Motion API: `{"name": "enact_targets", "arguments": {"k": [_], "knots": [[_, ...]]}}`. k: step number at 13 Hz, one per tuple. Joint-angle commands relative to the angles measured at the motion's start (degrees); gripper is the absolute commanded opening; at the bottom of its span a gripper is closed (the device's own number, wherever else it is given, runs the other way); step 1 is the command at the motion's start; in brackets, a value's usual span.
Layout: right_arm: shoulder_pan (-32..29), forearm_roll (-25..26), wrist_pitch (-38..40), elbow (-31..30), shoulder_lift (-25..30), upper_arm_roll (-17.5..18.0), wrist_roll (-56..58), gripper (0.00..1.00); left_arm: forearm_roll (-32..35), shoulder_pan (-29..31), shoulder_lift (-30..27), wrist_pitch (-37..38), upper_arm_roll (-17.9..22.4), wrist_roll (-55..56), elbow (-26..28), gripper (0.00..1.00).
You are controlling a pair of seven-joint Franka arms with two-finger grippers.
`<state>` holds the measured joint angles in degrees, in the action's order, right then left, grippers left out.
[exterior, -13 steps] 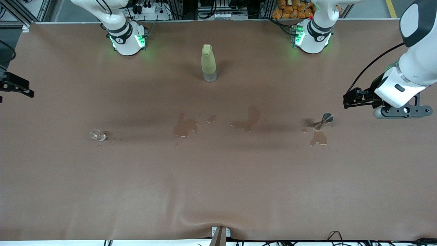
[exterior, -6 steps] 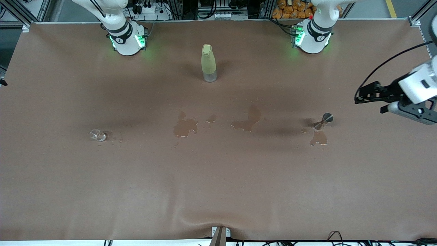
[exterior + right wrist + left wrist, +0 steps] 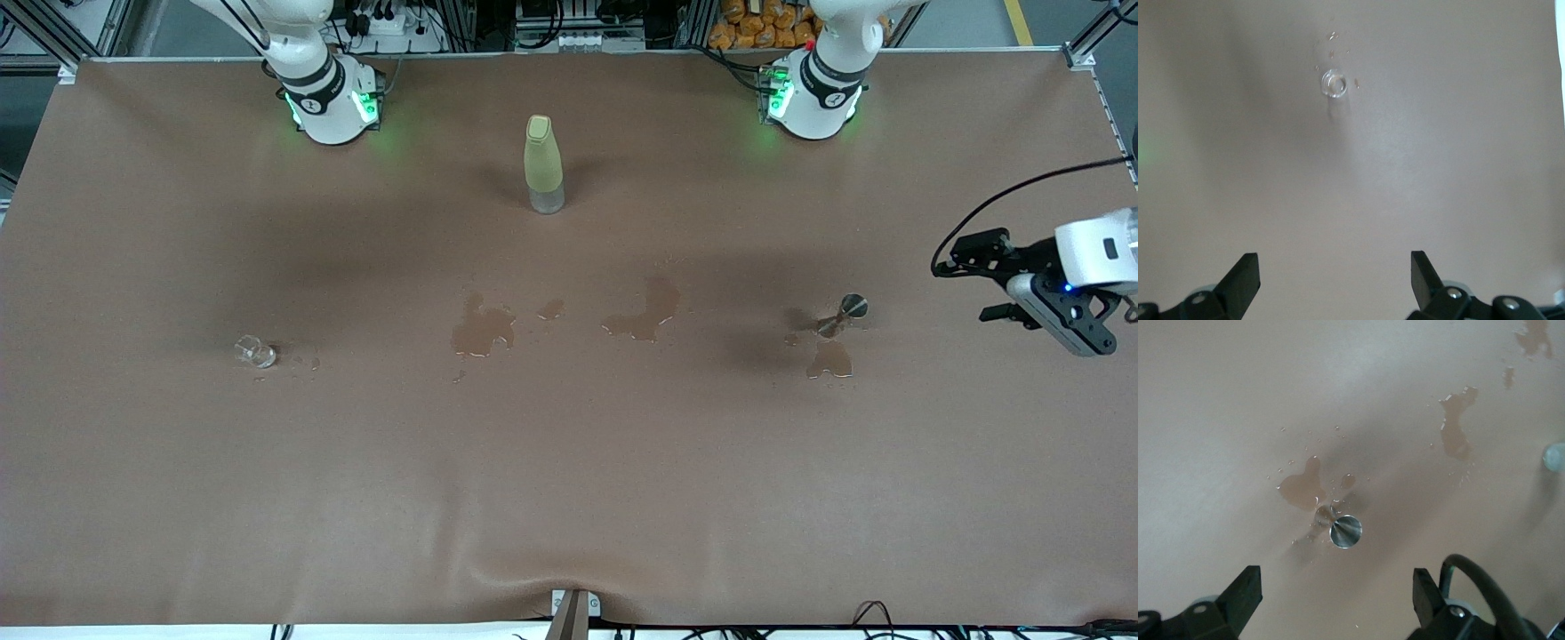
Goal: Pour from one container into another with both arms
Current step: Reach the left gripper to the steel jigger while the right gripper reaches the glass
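A small steel jigger [image 3: 843,314] stands toward the left arm's end of the table, with a puddle [image 3: 829,359] beside it. It also shows in the left wrist view, jigger [image 3: 1345,531]. My left gripper [image 3: 981,283] hovers open and empty over the table near that end's edge, apart from the jigger; left gripper [image 3: 1336,593]. A small clear glass [image 3: 255,353] stands toward the right arm's end, glass [image 3: 1334,85]. My right gripper [image 3: 1335,277] is open and empty above bare table, well short of the glass. It is out of the front view.
A tall yellow-green bottle [image 3: 544,164] stands upright between the two arm bases [image 3: 329,98] [image 3: 813,89]. Two more puddles [image 3: 482,329] [image 3: 645,311] lie mid-table between glass and jigger. Brown cloth [image 3: 569,498] covers the table.
My left gripper has drawn away from the jigger toward the table's end and sunk lower. My right gripper has slid out of the front view at the right arm's end. The containers stayed put.
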<state>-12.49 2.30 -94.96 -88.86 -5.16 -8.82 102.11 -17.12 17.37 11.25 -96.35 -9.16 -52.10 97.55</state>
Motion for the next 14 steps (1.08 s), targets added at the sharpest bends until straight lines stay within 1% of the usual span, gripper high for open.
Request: {"name": "enact_targets", "arguments": {"k": [1,3,6,8,11,14], "knots": [[-1.9,0.6,-3.7,-2.6,0.5,0.6,8.3,1.0,-2.9,1.8,2.1,0.5,-0.4,-10.3,-0.9,1.0],[-2.8,-0.9,-7.6,-6.4,0.4,0.6,10.8,1.0,-5.0,2.9,3.8,1.4,-0.4,-21.6,-0.9,1.0],[-3.2,-6.9,-13.7,-12.4,-0.2,-0.8,15.1,1.0,-10.8,6.4,8.9,6.4,-0.4,-34.4,-1.0,1.0],[-3.0,-12.1,-16.1,-15.2,-1.8,-2.2,18.7,1.0,-11.3,7.6,11.4,7.5,-0.4,-42.3,-1.0,1.0],[-3.1,-18.9,-18.8,-17.3,-5.7,-2.8,24.3,1.0,-11.4,9.2,15.6,7.6,-0.4,-58.2,-1.0,1.0],[-3.2,-28.8,-20.0,-17.3,-12.0,-4.0,33.4,1.0,-12.5,10.4,20.2,7.6,-0.4,-68.8,-0.9,1.0]]}}
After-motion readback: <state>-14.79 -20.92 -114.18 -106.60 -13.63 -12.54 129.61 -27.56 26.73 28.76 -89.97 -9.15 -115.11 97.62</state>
